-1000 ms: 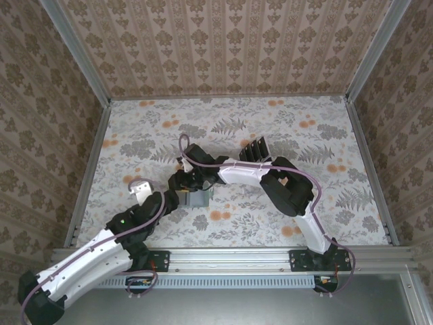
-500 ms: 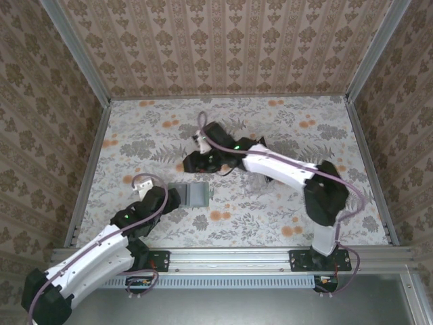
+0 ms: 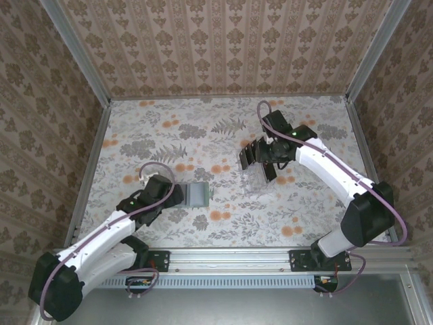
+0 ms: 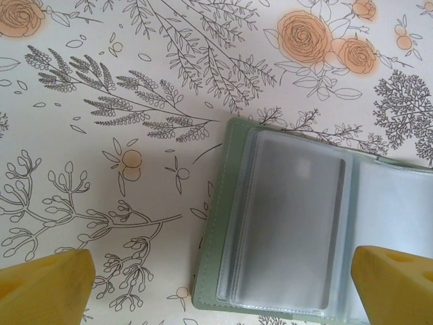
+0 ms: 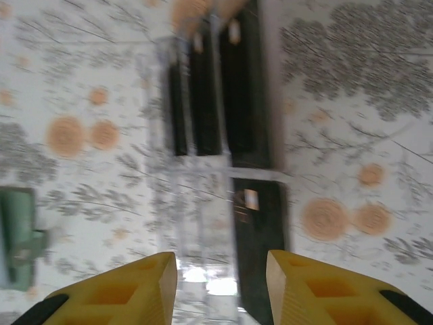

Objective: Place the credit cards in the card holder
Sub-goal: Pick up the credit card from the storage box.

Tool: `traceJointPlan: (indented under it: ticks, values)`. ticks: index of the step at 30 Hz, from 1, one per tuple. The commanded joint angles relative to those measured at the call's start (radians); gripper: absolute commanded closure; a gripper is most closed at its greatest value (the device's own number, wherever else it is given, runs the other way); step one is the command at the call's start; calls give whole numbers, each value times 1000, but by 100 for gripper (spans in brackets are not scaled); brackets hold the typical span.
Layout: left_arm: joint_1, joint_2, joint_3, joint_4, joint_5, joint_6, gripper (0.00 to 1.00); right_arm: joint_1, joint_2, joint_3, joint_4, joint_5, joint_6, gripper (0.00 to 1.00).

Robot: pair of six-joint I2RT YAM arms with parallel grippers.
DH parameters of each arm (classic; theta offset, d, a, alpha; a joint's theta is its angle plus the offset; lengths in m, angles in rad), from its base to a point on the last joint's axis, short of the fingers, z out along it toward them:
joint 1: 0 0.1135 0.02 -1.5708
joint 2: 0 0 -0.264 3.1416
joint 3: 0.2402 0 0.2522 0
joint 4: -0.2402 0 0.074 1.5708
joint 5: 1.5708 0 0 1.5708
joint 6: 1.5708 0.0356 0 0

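The card holder (image 4: 291,230) is a flat grey-green wallet lying open, its clear sleeves facing up; it also lies left of centre on the table (image 3: 197,194). My left gripper (image 4: 223,298) hovers over its near edge, open, with the yellow fingertips (image 4: 47,288) wide apart and holding nothing. Several black credit cards (image 5: 216,88) stand in a clear rack (image 5: 196,203), and one more credit card (image 5: 260,230) sits nearer to me. My right gripper (image 5: 220,284) is above the rack's near end, open and empty. From above, the right gripper (image 3: 267,159) is over the cards (image 3: 247,159).
The floral table (image 3: 304,217) is bounded by metal rails and patterned walls on three sides. The clear rack (image 3: 256,177) stands right of centre. The card holder (image 5: 17,233) shows at the left edge of the right wrist view.
My right arm has swung away from the card holder, right and back, to the rack of cards, its jaws narrowing slightly. The left gripper stays open by the holder.
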Motion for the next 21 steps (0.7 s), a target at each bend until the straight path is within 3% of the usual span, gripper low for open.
traceJointPlan:
  ticks: [1, 8, 21]
  values:
    - [16, 11, 23, 11, 17, 45, 0, 2, -24, -30, -41, 14, -51, 61]
    - [37, 50, 12, 23, 20, 56, 0, 76, 79, 39, 11, -36, -39, 62]
    - [70, 81, 7, 40, 26, 79, 0, 112, 456, 369, -82, 119, -71, 66]
